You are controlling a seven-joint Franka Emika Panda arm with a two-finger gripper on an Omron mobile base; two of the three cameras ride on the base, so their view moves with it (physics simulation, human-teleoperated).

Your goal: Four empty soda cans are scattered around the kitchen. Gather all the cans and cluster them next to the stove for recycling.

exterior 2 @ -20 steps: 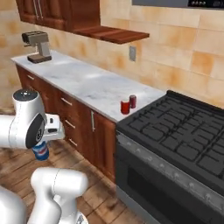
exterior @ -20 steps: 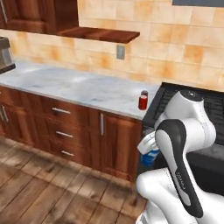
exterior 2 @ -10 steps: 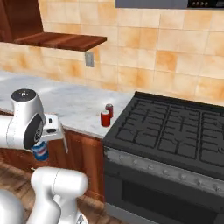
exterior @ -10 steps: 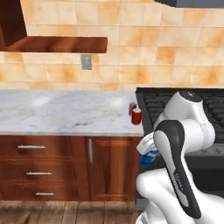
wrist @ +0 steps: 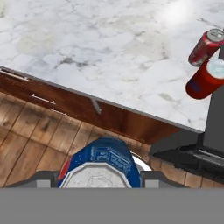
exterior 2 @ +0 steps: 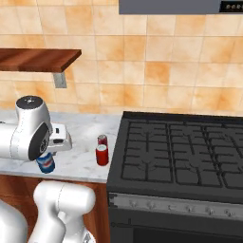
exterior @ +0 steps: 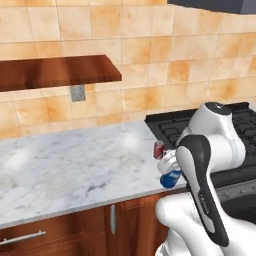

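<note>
gripping blue can [wrist: 101, 164] in hand [wrist: 98, 177], 2 red cans [exterior 2: 101, 150] by stove [exterior 2: 190, 156].

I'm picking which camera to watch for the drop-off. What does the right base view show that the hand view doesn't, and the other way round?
Right base view alone: the stove top with its burner grates, the tiled wall, the wooden shelf, and the blue can seen from the side, upright under the hand. Hand view alone: the plank floor, the cabinet fronts below the counter, and the blue can's top between the pincer fingers. Both: two red cans standing close together on the marble by the stove's edge.
</note>
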